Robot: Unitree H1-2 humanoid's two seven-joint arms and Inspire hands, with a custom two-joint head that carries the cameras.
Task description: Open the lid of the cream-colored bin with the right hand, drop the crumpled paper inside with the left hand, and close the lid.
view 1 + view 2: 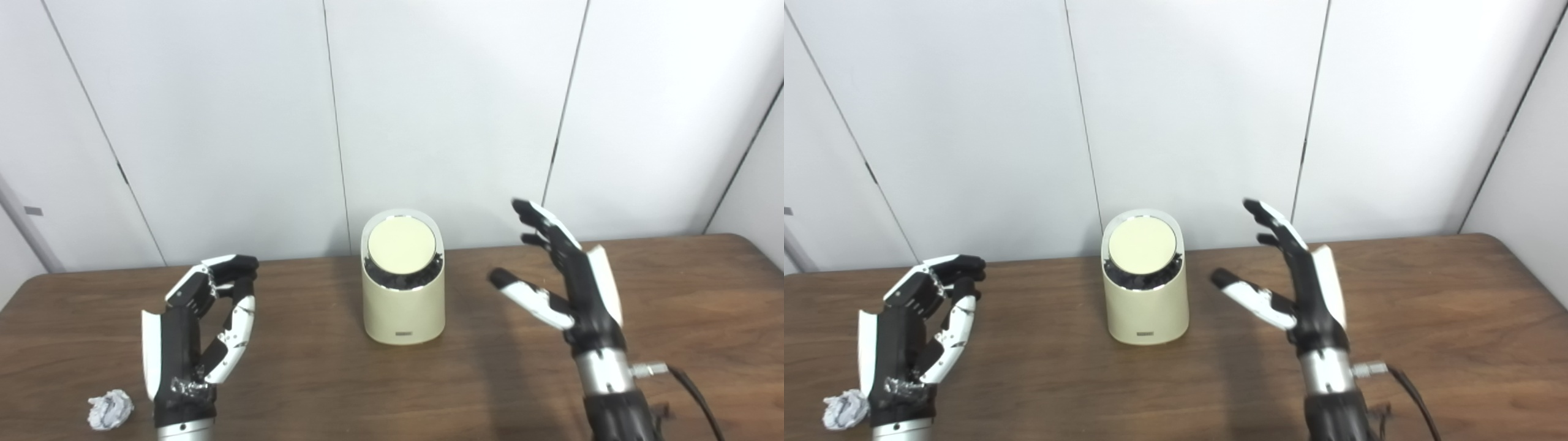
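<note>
**Both hands free, lid down, paper on the table**

I start from the fingers. On my right hand [569, 288] the fingers [542, 220] are spread and stretched upward, the thumb points toward the middle of the frame, and they grasp nothing. This hand is right of center, near the bin but apart from it.

On my left hand [190, 331] the fingers [226, 266] are curled over toward the thumb, with a gap between, and I see nothing inside. It stands in the lower left of the frame.

The crumpled paper [110, 409] lies on the wooden table [674, 294] in the lower left corner, just beside the left wrist. The cream-colored bin [403, 294] stands upright in the center. Its round lid [401, 245] sits tilted toward me and closed.
</note>
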